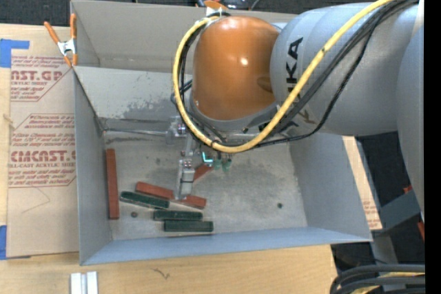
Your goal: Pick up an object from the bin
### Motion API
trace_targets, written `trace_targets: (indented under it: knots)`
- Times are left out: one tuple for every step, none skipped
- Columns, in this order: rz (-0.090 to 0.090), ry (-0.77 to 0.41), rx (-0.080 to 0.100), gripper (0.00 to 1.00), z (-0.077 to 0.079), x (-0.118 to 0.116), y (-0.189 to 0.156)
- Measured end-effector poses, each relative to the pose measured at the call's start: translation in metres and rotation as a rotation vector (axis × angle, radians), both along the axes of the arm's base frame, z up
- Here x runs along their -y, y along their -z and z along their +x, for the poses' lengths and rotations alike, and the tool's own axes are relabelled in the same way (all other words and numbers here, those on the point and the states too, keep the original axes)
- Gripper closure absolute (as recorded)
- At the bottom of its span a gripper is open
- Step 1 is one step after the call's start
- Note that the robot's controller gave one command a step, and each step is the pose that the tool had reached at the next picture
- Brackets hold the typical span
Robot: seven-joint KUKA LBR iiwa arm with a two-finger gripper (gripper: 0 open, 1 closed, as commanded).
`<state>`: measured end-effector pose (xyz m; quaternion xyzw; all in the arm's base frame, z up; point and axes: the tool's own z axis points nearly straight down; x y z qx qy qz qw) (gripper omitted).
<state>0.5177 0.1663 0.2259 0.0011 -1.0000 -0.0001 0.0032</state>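
Starting at the left wall of the grey bin (88, 148) and spotting a long brick-red bar (111, 184), lying flat just beside that wall and running from near to far.

Moving right along the near floor now, picking out a loose cluster of short flat bars. Finding a dark green bar (145, 200) first, slanting a little. Then noting the short red bar (155, 191) just behind it, thin, flat and rust-red, angling from far-left down to near-right and lying left of the bin's middle. Seeing a second dark green bar (178, 215) nearer the front wall, and a third dark green bar (188, 225) right beside it, nearer still, both lying almost level.

Coming to the gripper (185, 191) now, hanging straight down over the right-hand part of that short red bar, with its tip at or just above the bar; not managing to tell whether touching. Not managing to tell how wide the gripper is set either.

Looking farther up, meeting the glossy orange cover (231, 69), ringed by a yellow cable, and the big grey arm (358, 72) stretching off to the right.

Finishing well right of the cluster with one dark speck (279, 204), sitting alone on the bare floor.
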Motion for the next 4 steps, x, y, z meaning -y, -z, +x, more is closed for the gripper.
trace_targets:
  knots:
    - [-0.001, -0.148, -0.001, 0.0, -0.003, 0.015, 0.16]
    - [0.001, -0.147, 0.007, 1.0, 0.0, 0.015, 0.153]
    - [0.003, -0.121, 0.015, 1.0, 0.011, 0.004, 0.042]
    - [0.003, -0.117, 0.017, 1.0, 0.011, 0.002, -0.054]
